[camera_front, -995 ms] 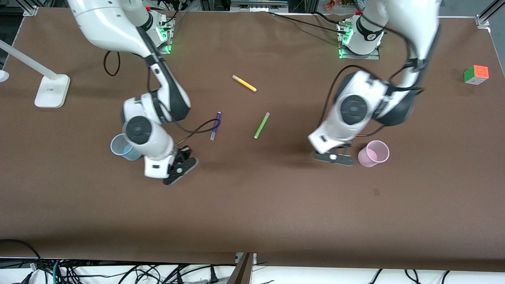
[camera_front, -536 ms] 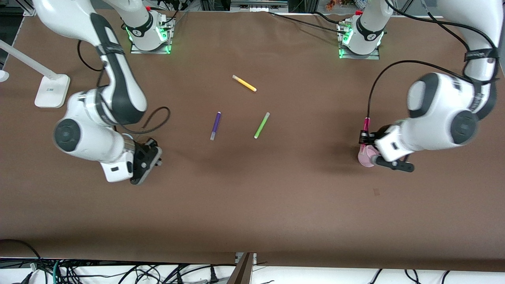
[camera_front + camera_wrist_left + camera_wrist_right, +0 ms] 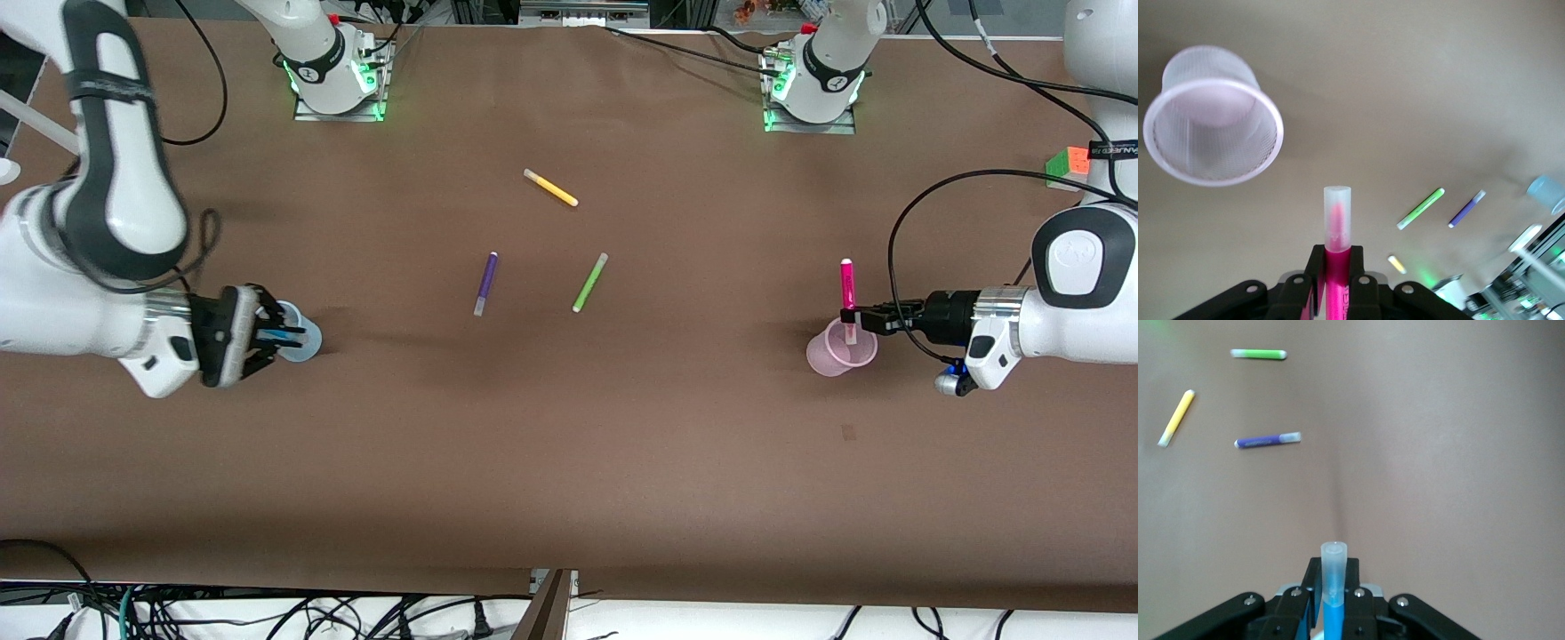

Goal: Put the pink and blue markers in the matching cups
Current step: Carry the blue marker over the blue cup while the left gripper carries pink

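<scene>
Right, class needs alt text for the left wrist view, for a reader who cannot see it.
The left gripper is shut on a slim magenta-pink marker with a pale translucent cap, with a light pink translucent plastic cup open-mouthed on the brown table. A lime-green pen and a purple pen lie farther off.

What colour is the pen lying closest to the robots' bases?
Yellow pen, with a pale cap; the front view shows it best.

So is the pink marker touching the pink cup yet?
Apart. In the left wrist view the pink marker, pinched in the left gripper's fingers, has bare table between its cap and the pink cup.
</scene>
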You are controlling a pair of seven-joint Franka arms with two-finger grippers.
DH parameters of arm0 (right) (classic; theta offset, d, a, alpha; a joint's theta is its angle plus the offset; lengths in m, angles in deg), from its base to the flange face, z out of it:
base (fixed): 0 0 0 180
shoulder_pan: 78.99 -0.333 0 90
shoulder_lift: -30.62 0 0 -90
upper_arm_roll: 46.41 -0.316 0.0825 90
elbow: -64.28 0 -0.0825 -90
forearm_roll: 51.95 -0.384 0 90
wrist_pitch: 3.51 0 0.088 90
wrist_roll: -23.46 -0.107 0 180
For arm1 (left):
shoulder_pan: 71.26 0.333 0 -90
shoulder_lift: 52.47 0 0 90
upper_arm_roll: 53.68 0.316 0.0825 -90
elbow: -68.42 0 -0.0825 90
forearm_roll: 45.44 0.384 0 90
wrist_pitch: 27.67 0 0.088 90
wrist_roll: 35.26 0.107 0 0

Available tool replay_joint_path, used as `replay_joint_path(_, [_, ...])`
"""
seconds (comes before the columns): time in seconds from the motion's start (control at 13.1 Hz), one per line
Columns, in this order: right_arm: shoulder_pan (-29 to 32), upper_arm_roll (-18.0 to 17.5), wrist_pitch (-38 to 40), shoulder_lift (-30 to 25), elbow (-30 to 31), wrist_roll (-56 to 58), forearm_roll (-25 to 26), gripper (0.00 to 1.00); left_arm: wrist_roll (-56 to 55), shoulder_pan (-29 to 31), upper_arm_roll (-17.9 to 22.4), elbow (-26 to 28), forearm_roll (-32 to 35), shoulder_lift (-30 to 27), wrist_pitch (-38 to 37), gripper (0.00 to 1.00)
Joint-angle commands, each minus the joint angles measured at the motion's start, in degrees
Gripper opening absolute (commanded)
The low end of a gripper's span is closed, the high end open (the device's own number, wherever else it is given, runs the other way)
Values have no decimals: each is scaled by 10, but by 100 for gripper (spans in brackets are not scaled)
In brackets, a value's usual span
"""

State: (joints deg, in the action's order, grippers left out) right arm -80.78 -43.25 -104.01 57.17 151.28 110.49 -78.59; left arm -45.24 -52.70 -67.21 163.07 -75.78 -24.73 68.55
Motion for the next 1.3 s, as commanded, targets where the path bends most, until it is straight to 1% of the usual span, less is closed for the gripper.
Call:
replay_joint_path(0.0, [39,-3,33,-4,21,104,-50,0,-107,17,-6,-8,-36,22,-9,0])
replay_joint_path(0.08, [54,-3,39,0,33,150,-74,0,-119,31,-6,-7,-43,27,-16,0])
replay_joint_path(0.15, [69,-4,42,3,47,188,-102,0,-131,47,-6,-7,-71,34,-29,0])
replay_joint_path(0.23, [80,-4,48,3,62,212,-123,0,-137,75,-6,-5,-115,47,-48,0])
replay_joint_path(0.31, [84,-3,56,4,68,220,-131,0,-137,98,-6,-6,-142,62,-65,0])
replay_joint_path(0.54, [86,-3,64,3,80,250,-133,0,-136,111,-6,-6,-178,74,-76,0])
replay_joint_path(0.69, [86,-3,64,3,82,267,-133,0,-122,123,-6,-9,-182,101,-77,0])
replay_joint_path(0.99, [86,-3,63,7,94,276,-133,0,-63,125,-6,-10,-183,144,-76,0])
replay_joint_path(1.22, [87,-3,58,23,94,278,-133,0,-43,127,-5,-10,-190,157,-75,0])
